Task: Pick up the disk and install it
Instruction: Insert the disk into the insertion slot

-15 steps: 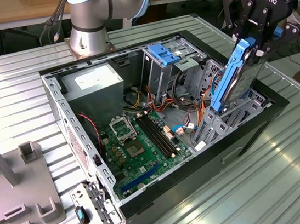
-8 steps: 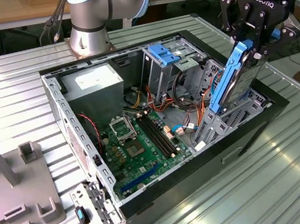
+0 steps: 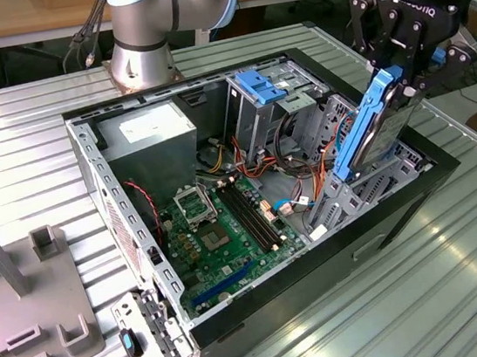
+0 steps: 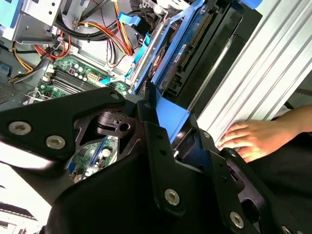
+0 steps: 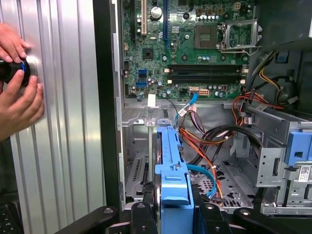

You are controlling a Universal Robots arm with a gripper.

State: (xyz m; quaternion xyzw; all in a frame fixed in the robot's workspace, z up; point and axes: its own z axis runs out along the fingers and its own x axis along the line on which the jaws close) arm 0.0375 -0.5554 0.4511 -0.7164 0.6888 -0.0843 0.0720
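Ribbed metal table carries an open computer case, its motherboard exposed. At the exterior view's right, the gripper is clamped on the disk's upper end; the disk hangs tilted, lower end at the case's drive bay. A person's hand rests on the table beside the case.

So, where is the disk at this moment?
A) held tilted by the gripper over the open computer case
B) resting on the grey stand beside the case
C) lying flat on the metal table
A: in the exterior view the gripper clamps the upper end of the disk, which slants down toward the inside of the open computer case.
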